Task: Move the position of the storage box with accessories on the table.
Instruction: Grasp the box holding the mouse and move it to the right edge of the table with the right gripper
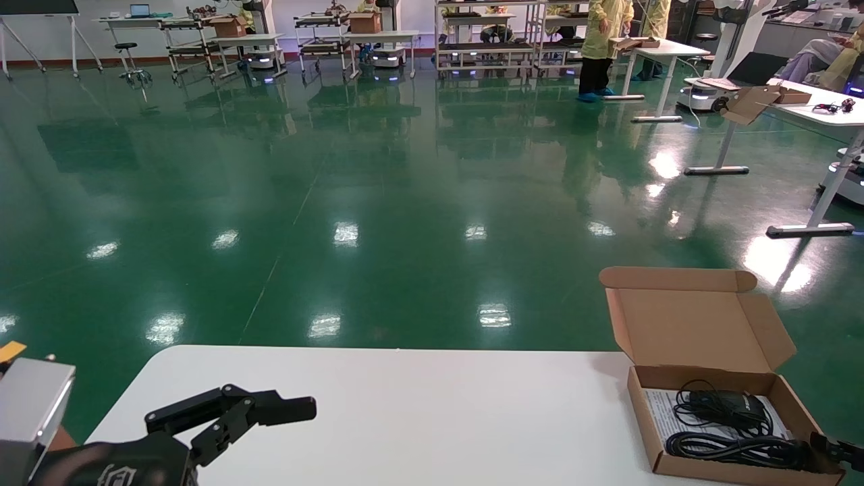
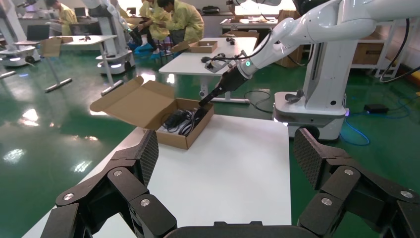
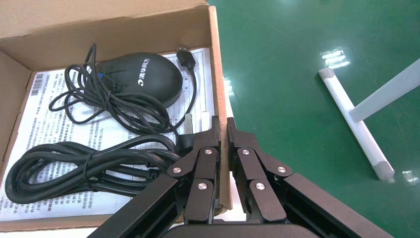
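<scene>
My right gripper [image 3: 222, 130] pinches the box [image 3: 216, 59] wall near the table [image 1: 405, 405] edge; a jerk could tear it or spill the mouse [image 3: 141, 78], while my left gripper [image 2: 225, 163] waits open.

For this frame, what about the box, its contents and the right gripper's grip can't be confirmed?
- Right gripper: head view cuts it off at the frame edge.
- Storage box: outer face of the pinched wall hidden by fingers, right wrist view.
- Paper sheet: print too small; mouse and cable cover it.
- Left gripper: open, idle.
</scene>
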